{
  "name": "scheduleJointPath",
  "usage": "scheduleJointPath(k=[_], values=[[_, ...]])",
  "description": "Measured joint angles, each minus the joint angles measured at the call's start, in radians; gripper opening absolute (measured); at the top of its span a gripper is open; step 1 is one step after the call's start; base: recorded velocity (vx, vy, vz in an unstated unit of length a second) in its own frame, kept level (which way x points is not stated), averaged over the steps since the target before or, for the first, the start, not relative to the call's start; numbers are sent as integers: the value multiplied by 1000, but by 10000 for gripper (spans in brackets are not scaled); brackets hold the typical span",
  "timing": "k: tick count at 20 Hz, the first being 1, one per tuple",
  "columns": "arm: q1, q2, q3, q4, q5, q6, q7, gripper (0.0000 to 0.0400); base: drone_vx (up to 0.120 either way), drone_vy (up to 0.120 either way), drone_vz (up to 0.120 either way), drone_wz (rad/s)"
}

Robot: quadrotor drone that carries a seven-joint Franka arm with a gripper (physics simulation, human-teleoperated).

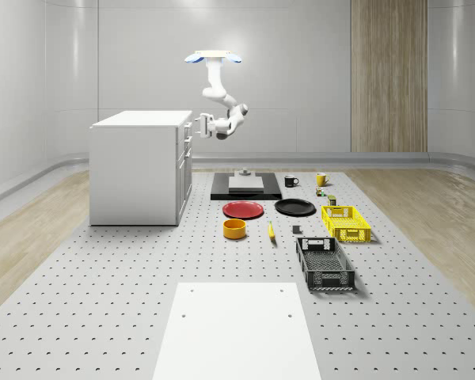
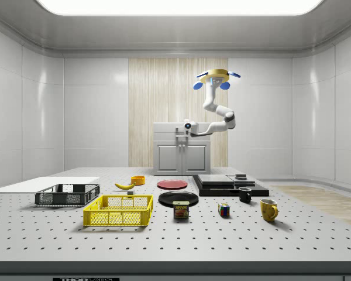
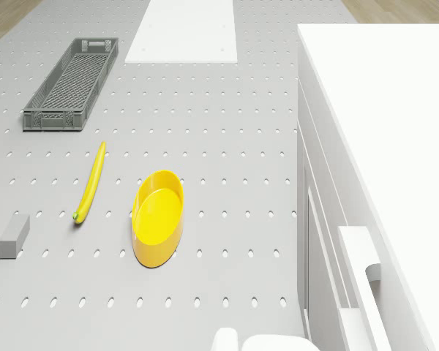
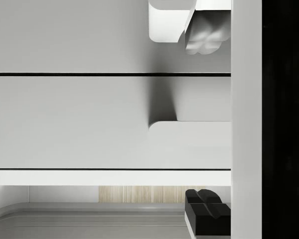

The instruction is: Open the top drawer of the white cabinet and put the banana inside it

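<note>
The white cabinet (image 1: 134,170) stands at the whole-scene view's left, its drawers shut. I hover beside its drawer front, drone body (image 1: 214,57) higher than the cabinet top. My gripper (image 1: 196,124) reaches sideways to the top drawer's height, also seen as the gripper (image 2: 180,134) in front of the cabinet (image 2: 181,155). In the wrist view the fingertips (image 4: 205,35) stand far apart, open, with a drawer handle (image 4: 189,142) between them. The banana (image 1: 271,231) lies flat on the perforated table, next to a yellow bowl (image 1: 234,229); the drone view shows the banana (image 3: 91,183) beside that bowl (image 3: 159,216).
On the table are a red plate (image 1: 243,209), a black plate (image 1: 294,207), a yellow crate (image 1: 345,222), a dark crate (image 1: 324,263), a black platform (image 1: 245,188) and two mugs. A white board (image 1: 237,332) lies at the front.
</note>
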Motion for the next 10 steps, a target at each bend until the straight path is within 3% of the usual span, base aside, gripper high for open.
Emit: scheduleJointPath(k=[10], values=[[55,91,-45,67,11,-2,-48,400,0,0,0,0]])
